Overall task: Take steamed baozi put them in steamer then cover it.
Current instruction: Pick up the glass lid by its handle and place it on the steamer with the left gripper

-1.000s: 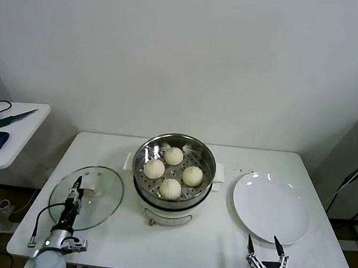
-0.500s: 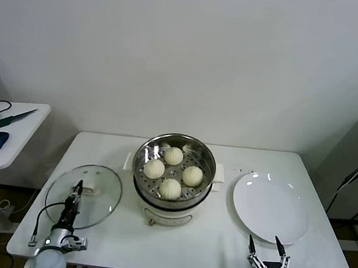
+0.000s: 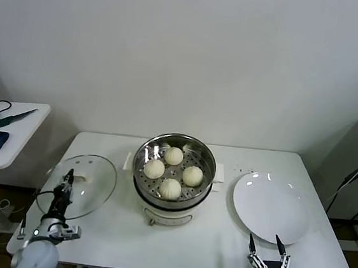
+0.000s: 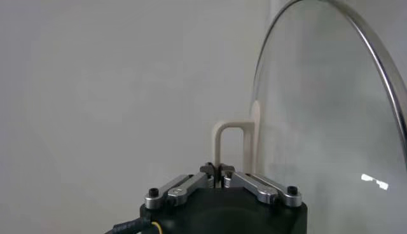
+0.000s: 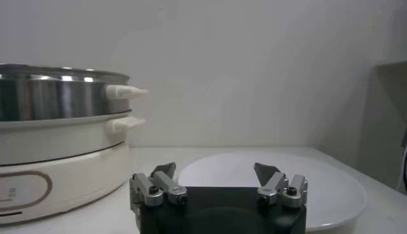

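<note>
gripping the cover (image 3: 77, 184) by its cream handle, the left gripper (image 4: 219, 170) has clamped shut and tipped the glass up off the table's left side, so covering can begin. four baozi (image 3: 170, 189) already sit in the steamer (image 3: 175, 148) beside it. the right gripper (image 3: 264, 248) waits open near the plate (image 3: 270, 207).
</note>
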Controlling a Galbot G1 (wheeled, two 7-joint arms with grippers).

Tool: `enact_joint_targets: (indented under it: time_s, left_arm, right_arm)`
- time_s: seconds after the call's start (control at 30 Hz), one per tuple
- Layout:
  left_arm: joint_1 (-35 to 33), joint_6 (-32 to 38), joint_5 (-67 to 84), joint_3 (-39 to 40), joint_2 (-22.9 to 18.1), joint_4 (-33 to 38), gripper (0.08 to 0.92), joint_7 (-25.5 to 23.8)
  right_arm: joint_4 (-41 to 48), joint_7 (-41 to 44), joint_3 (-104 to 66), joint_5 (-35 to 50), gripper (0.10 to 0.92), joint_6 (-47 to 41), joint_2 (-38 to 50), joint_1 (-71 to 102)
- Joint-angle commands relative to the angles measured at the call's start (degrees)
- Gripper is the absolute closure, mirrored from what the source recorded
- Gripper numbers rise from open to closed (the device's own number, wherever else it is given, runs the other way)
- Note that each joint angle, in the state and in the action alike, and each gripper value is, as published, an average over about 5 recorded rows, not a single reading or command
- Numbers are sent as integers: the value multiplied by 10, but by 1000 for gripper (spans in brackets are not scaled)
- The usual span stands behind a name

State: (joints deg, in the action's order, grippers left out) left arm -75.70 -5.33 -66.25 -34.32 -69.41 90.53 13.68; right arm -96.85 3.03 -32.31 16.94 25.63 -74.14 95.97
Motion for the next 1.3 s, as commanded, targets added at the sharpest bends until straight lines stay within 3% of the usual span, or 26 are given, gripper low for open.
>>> enact_joint_targets:
  time_s: [0.03,0.33,0.57,0.9,1.3]
  left_arm:
    - [-20,-56,62,-1,35,142,869,-83]
    - [0,-160,62,21,103,262,869,-189]
    - [55,-238,59,106,107,323,869,-249]
    - [133,-291,-58,277,0,337,869,-299]
    - [152,-276,-203,366,-157,246,869,-290]
  right_arm:
    - [-5,-1,2,-2,203,0,0,2]
    - [-10,-10,1,-22,203,-14,5,-1]
    - [-22,-23,-1,-36,203,-28,12,-6]
    - [-7,-23,-5,-36,203,-26,10,-25]
    - [2,-20,-13,-34,203,-19,9,-34]
